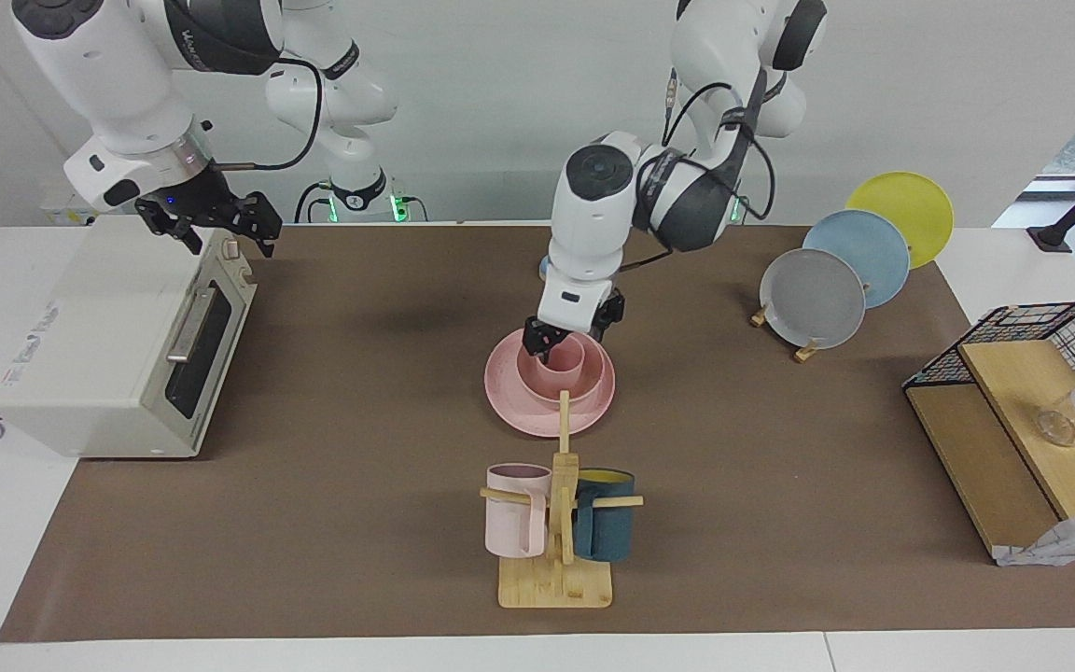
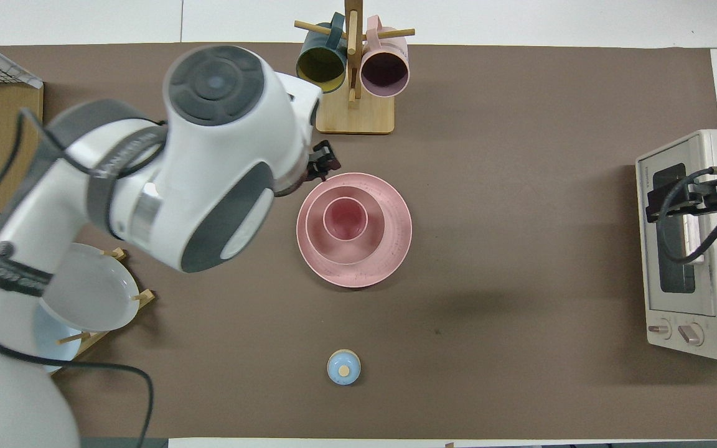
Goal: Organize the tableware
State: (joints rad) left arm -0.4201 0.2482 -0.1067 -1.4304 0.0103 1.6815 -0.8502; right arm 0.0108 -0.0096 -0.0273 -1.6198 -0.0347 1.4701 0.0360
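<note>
The pink plate [image 1: 509,397] lies at the table's middle. The pink bowl [image 1: 593,378] sits on it and the pink cup [image 1: 564,366] stands upright in the bowl. The overhead view shows the plate [image 2: 396,249], bowl [image 2: 315,239] and cup [image 2: 345,218] nested. My left gripper [image 1: 564,338] hangs well above the plate's rim, open and empty. In the overhead view it [image 2: 326,163] shows by the plate's rim. My right gripper [image 1: 228,245] waits open over the toaster oven [image 1: 99,345].
A wooden mug stand [image 1: 556,579] with a pale pink and a dark teal mug stands farther from the robots than the plate. A rack of grey, blue and yellow plates [image 1: 817,299] and a wire basket with wooden shelves [image 1: 1013,420] are toward the left arm's end. A small blue lidded item [image 2: 343,367] sits nearer the robots.
</note>
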